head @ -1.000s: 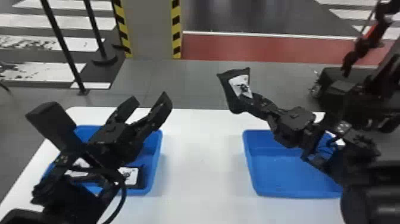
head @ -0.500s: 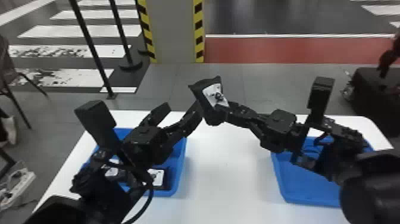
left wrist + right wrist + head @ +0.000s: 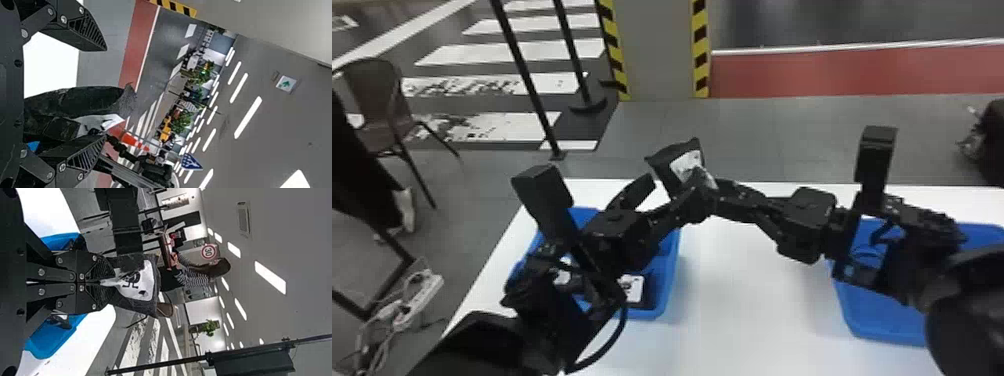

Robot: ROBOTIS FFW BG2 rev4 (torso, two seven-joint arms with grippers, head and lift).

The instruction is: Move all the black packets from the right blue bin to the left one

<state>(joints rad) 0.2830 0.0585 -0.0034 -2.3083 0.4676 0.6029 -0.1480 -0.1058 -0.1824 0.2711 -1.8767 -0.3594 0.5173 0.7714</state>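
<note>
White tabletop (image 3: 757, 310), near. Left blue bin (image 3: 666, 295) on left, dark packet (image 3: 648, 292) inside, white label (image 3: 632, 287) with dark print. Right blue bin (image 3: 877, 320) on right. Between bins, above tabletop: black packet (image 3: 664, 162) clamped in jaws of right gripper (image 3: 714, 189), white patch (image 3: 140, 280) bearing dark print. Left gripper (image 3: 677, 185): jaws apart, black packet between them. Far: column (image 3: 659, 50) with yellow-black edges.

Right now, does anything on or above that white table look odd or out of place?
Only a black packet: it is held tilted above the white table, its end pinched narrow in the right gripper, near the open left gripper. Nothing looks spilled.
</note>
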